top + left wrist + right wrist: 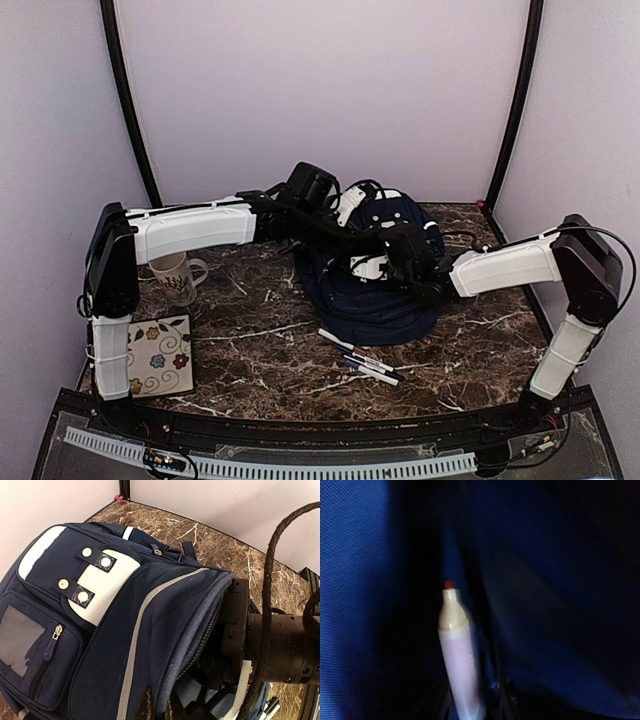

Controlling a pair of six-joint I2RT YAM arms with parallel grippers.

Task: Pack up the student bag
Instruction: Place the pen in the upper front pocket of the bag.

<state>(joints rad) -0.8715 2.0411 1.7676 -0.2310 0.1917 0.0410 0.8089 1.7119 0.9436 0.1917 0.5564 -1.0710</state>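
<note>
The student bag (375,305), navy blue with a white studded patch, lies at the middle back of the table. In the left wrist view the bag (115,605) has its main zip open. My left gripper (161,709) is shut on the rim of that opening and holds it apart; it shows in the top view (372,240) over the bag. My right gripper (392,268) reaches into the opening. In the right wrist view, deep in dark blue fabric (560,580), the right gripper (470,707) is open at a white marker (459,655) with a red tip, pointing inward.
Several markers (362,362) lie on the marble table in front of the bag. A patterned mug (178,276) and a floral tile (158,358) sit at the left. The right arm's wrist (280,650) and a black cable (272,555) crowd the bag's opening.
</note>
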